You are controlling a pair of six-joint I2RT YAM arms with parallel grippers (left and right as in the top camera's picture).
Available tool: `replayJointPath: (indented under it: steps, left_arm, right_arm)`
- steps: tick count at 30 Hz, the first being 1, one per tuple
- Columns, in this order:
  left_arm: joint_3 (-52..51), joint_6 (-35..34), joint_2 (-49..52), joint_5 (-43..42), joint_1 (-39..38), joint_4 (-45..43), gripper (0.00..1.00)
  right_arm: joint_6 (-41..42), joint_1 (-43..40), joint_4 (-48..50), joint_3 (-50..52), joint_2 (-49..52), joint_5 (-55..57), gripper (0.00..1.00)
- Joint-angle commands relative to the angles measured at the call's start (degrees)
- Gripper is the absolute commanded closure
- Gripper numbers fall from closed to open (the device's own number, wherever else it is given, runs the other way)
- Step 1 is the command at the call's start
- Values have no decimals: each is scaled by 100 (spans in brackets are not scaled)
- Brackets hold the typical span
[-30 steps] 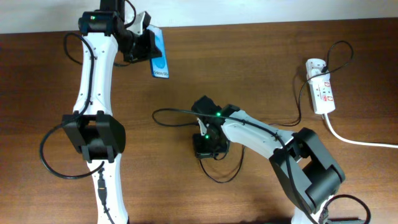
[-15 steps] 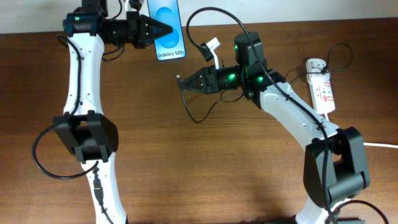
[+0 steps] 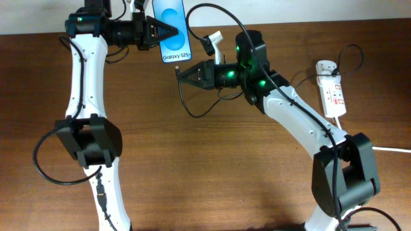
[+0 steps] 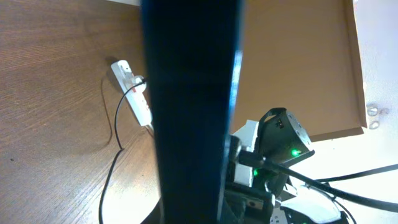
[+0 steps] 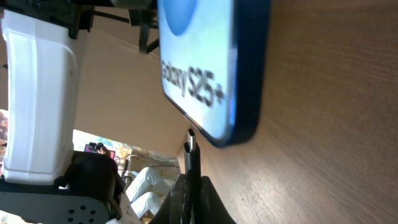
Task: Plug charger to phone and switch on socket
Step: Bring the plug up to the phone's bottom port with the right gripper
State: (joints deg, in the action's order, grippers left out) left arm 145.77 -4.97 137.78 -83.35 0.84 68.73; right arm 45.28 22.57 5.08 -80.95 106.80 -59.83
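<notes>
My left gripper [image 3: 154, 32] is shut on the phone [image 3: 172, 29] and holds it up at the back of the table, blue screen showing. In the left wrist view the phone [image 4: 189, 106] is a dark slab filling the middle. My right gripper [image 3: 186, 74] is shut on the charger's plug tip [image 3: 178, 70], just below and right of the phone's lower end. In the right wrist view the plug tip [image 5: 191, 149] stands just under the phone's bottom edge [image 5: 214, 74], a small gap between them. The black cable [image 3: 192, 110] loops below. The socket [image 3: 331, 90] lies at the far right.
The socket's thick white cord [image 3: 366, 144] runs off the right edge. The charger's black cable passes under the right arm [image 3: 218, 13] and reaches the socket [image 4: 134, 93], also seen in the left wrist view. A wall edges the table's back.
The right gripper has moved left and well up with the plug tip, closing on the phone's lower end. The phone has stayed up in the left gripper since half a second ago.
</notes>
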Motion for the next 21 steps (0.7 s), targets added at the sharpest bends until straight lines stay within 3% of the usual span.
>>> replayJointPath:
  steps: [1, 4, 7, 21]
  left_arm:
    - [149, 35, -243, -282, 33, -13, 100]
    - [149, 33, -243, -284, 35, -11, 100]
    - [149, 33, -243, -479, 35, -13, 100]
    - [149, 33, -243, -435, 33, -98, 100]
  right_arm:
    - [24, 17, 39, -319, -131, 61, 96]
    - [20, 17, 31, -330, -131, 170, 96]
    - [-306, 17, -575, -328, -131, 393, 96]
    - [-236, -157, -378, -330, -131, -127, 96]
